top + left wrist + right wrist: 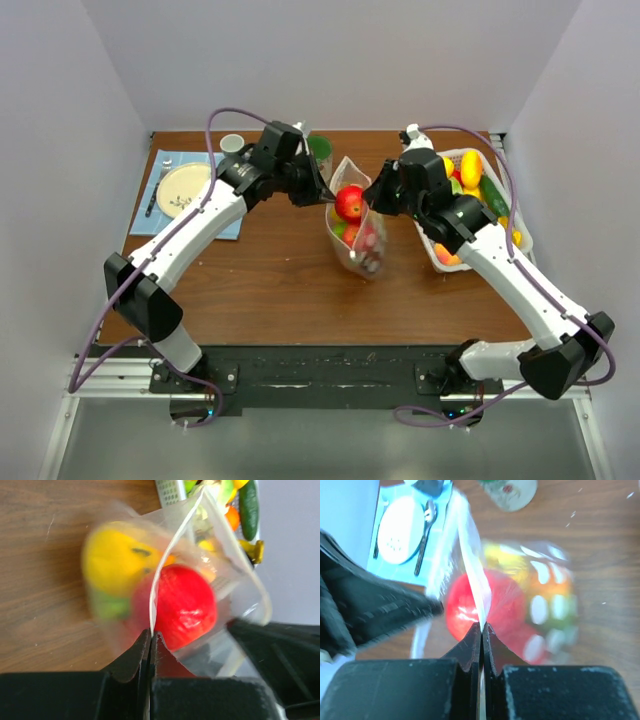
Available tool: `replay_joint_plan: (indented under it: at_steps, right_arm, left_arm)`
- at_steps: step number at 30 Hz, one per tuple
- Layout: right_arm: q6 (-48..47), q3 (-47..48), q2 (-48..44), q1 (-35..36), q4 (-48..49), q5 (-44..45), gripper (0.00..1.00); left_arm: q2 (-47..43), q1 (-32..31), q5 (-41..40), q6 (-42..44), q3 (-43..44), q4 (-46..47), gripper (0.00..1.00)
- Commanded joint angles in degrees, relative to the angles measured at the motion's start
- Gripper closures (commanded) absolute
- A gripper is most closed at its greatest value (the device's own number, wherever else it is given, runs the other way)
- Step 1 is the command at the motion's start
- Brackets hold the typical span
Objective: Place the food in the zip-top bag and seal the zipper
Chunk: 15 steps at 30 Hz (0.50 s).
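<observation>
The clear dotted zip-top bag [358,240] hangs from my grippers above mid-table with its mouth up. A red apple [349,203] sits at the top of the mouth, over yellow and green food inside. My left gripper [326,192] is shut on the bag's left mouth edge. My right gripper [372,202] is shut on the right mouth edge. In the left wrist view the gripper [151,636] pinches the pale zipper [172,545] beside the apple [187,605] and a yellow fruit [112,560]. In the right wrist view the gripper [482,626] pinches the zipper [472,565] in front of the apple [462,612].
A white slatted basket [436,255] at the right holds more food, among it a yellow fruit [470,168] and a green cucumber [493,195]. A plate [183,188] with cutlery lies on a blue mat at the left. A white cup [232,143] and a green-topped jar [320,150] stand at the back.
</observation>
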Motion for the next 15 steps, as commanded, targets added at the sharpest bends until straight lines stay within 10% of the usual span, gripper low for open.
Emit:
replay_joint_plan:
  at_steps: [1, 15]
  right_arm:
    - [-3.4, 2.7, 2.1, -0.9, -4.1, 4.6, 1.00]
    - [-5.6, 2.2, 4.5, -1.3, -3.2, -1.0, 1.00]
  left_arm:
    - [-0.6, -0.7, -3.0, 3.5, -0.8, -2.2, 1.00]
    - [-1.0, -1.1, -6.8, 4.7, -1.6, -1.1, 1.00]
